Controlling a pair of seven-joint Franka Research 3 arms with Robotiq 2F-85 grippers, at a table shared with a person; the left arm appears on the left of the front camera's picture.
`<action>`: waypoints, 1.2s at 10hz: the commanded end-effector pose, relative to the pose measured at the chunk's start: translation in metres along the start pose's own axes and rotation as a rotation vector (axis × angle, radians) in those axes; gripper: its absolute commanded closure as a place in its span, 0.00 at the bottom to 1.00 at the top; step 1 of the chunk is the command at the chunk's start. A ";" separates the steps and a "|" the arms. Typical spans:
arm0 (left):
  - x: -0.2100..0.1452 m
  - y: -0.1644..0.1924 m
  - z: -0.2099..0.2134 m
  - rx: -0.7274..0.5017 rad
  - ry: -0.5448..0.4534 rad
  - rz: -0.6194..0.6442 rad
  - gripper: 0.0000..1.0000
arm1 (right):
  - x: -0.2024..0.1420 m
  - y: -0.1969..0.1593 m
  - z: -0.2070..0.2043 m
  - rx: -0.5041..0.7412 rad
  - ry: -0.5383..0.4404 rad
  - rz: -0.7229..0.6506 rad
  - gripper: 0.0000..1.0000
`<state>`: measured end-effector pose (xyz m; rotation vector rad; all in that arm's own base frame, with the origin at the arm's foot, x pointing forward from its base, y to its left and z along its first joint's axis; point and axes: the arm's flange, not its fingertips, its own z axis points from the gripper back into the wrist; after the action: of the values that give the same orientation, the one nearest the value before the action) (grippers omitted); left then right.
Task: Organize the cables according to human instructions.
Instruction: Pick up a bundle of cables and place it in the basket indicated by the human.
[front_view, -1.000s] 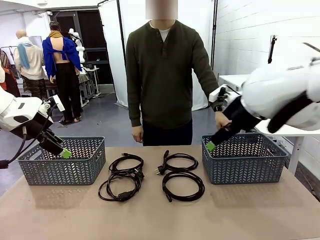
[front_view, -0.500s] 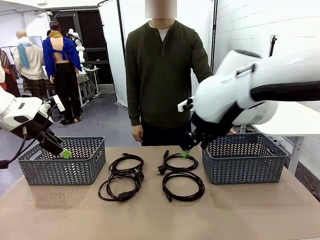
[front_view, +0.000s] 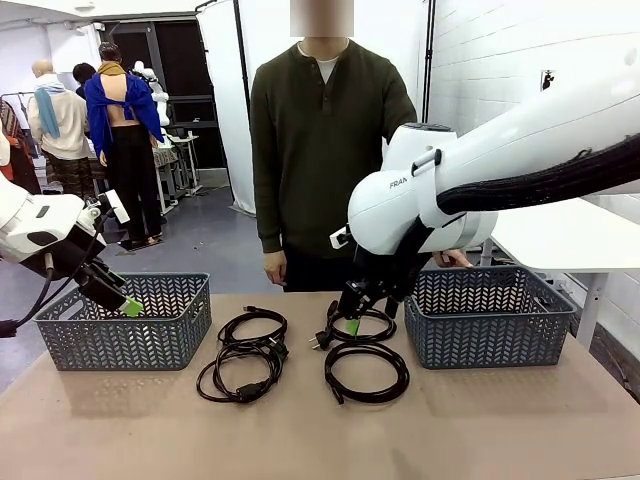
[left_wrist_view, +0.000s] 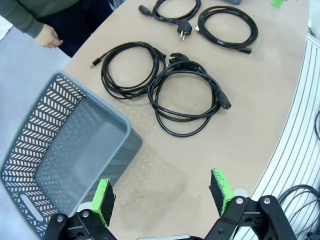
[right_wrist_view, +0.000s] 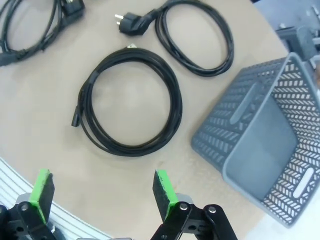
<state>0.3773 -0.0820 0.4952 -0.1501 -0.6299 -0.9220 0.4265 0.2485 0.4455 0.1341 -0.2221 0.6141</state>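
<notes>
Two grippers, both with pads spread and nothing between them. The right gripper (front_view: 350, 323) hangs well above the table, clear of the cords. In the right wrist view, the near right coil (right_wrist_view: 175, 107) lies flat at twelve o'clock from the pads. The far right coil's round plug (right_wrist_view: 131, 22) is beyond it, and the right basket (right_wrist_view: 265, 145), grey with lattice walls, is at two o'clock. The left gripper (front_view: 132, 307) hovers at the near rim of the left basket (front_view: 150, 340), a match to the right one. In the left wrist view that basket sits at ten o'clock from the pads, the near left coil (left_wrist_view: 216, 92) at twelve and the far left coil (left_wrist_view: 103, 72) at eleven. The cables number four, thin black cords each wound in a round coil, lying two by two on the tan table (front_view: 320, 440) between the baskets. The left pair touch and the right pair lie just apart. One person (front_view: 325, 150) in a dark green top stands at twelve o'clock, one hand (front_view: 275, 268) hanging at the table's far edge.
</notes>
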 end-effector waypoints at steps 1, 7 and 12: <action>-0.002 0.002 0.000 -0.004 0.002 -0.002 0.00 | -0.003 -0.001 0.003 -0.006 -0.016 -0.001 0.00; -0.002 0.002 0.000 -0.004 0.002 -0.002 0.00 | 0.007 0.003 -0.005 0.003 0.020 -0.023 0.00; -0.002 0.002 0.000 -0.004 0.002 -0.002 0.00 | 0.036 0.030 -0.034 0.015 0.105 -0.095 0.00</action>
<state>0.3773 -0.0819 0.4953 -0.1493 -0.6299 -0.9218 0.4333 0.2881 0.4193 0.1483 -0.1327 0.5483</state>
